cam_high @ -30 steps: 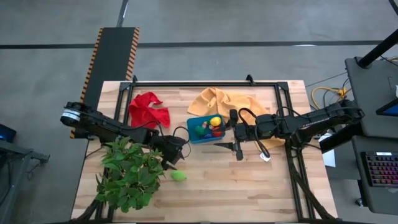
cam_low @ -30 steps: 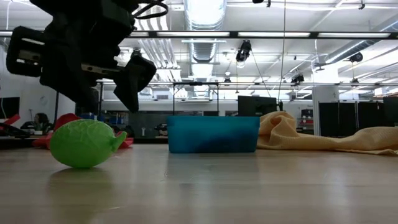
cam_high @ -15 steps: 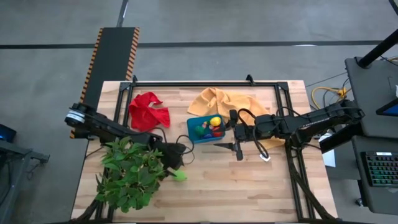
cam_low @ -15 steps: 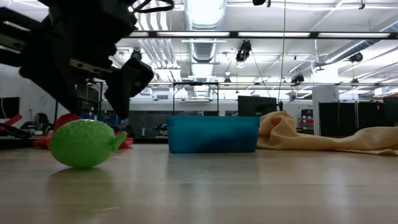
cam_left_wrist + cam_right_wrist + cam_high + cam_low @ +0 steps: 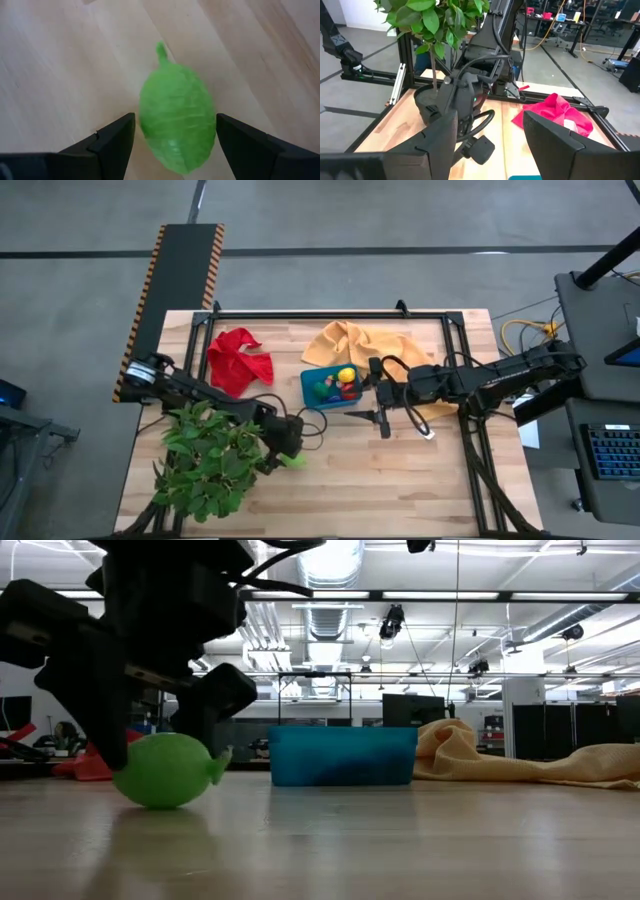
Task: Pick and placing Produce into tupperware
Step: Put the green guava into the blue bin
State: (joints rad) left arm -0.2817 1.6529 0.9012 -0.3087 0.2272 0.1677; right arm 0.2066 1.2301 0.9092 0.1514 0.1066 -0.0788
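Observation:
A light green toy fruit (image 5: pixel 293 461) (image 5: pixel 165 770) (image 5: pixel 177 135) lies on its side on the bare wood, next to the plant. My left gripper (image 5: pixel 285 450) (image 5: pixel 160 735) (image 5: pixel 175 117) is open and down over it, with one finger on each side of the fruit. The teal tupperware (image 5: pixel 312 383) (image 5: pixel 342 755) stands at mid-table with yellow, red and green pieces inside. My right gripper (image 5: pixel 383 420) (image 5: pixel 490 145) waits open just right of the tupperware, holding nothing. My left gripper comes at the light green fruit from above, slanting toward the near edge, with its fingers (image 5: pixel 115 142) standing across the fruit's belly (image 5: pixel 150 125). The gaps on both sides are hair-thin, so I cannot tell whether a finger touches it. The fruit rests on the table.
A leafy potted plant (image 5: pixel 205 465) crowds the left gripper's left side. A red cloth (image 5: pixel 240 358) and a mustard-yellow cloth (image 5: pixel 360 345) lie toward the far edge. A small white thing (image 5: pixel 425 433) lies right of the right gripper. Bare wood stretches along the near right.
My left gripper has moved toward the near edge and down, ending with its open fingers around the green fruit. The fruit has slid a little toward the table's right. The right arm has kept still.

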